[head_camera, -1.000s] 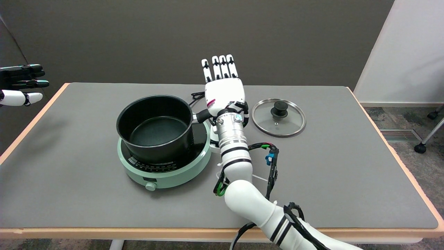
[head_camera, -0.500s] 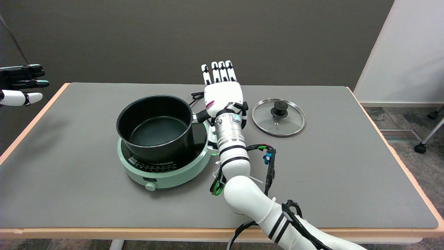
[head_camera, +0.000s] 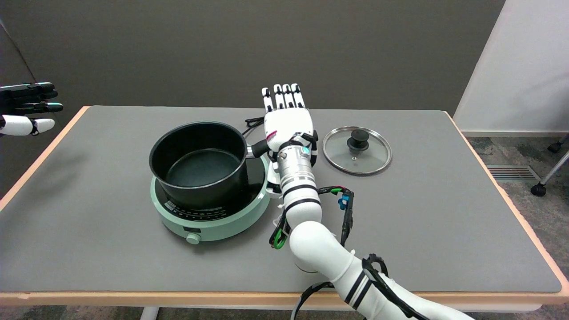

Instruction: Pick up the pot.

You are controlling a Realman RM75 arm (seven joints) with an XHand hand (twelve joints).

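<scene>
A black pot [head_camera: 198,163] stands empty on a mint-green induction cooker [head_camera: 212,209] left of the table's middle. Its black handle [head_camera: 260,149] sticks out to the right and runs under my right hand [head_camera: 287,120]. The hand hovers palm down over the handle's outer part, fingers [head_camera: 284,95] stretched straight toward the back wall, holding nothing. The end of the handle is hidden beneath the palm and wrist.
A glass lid [head_camera: 357,150] with a black knob lies flat on the grey table [head_camera: 444,200] just right of the hand. The cooker's black cord [head_camera: 252,121] trails behind the pot. The idle left hand [head_camera: 26,108] hangs at the upper left.
The right hand has sunk a little toward the handle, its fingertips lower in the picture than a second ago, and the forearm has shifted slightly. The pot and lid have stayed put.
</scene>
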